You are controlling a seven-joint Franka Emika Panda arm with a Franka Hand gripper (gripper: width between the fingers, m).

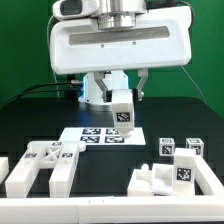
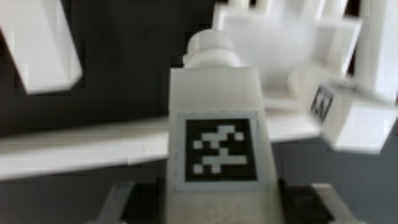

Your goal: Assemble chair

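- Wrist view: the fingers (image 2: 146,204) are clenched on a white leg (image 2: 219,110), one at each side of it. Its tag faces the camera and its rounded end points away.
- Behind the leg the other white parts are blurred, so I cannot tell which is which.
- Exterior view: the leg (image 1: 122,108) hangs under the arm (image 1: 118,45), a little tilted, at the far edge of the marker board (image 1: 98,136). I cannot tell if it touches the board.
- One big part (image 1: 40,166) lies on the black counter (image 1: 30,112) at the exterior view's left, another (image 1: 172,180) at its right.
- Two small blocks (image 1: 165,147) stand near the right one, apart from the marker board.
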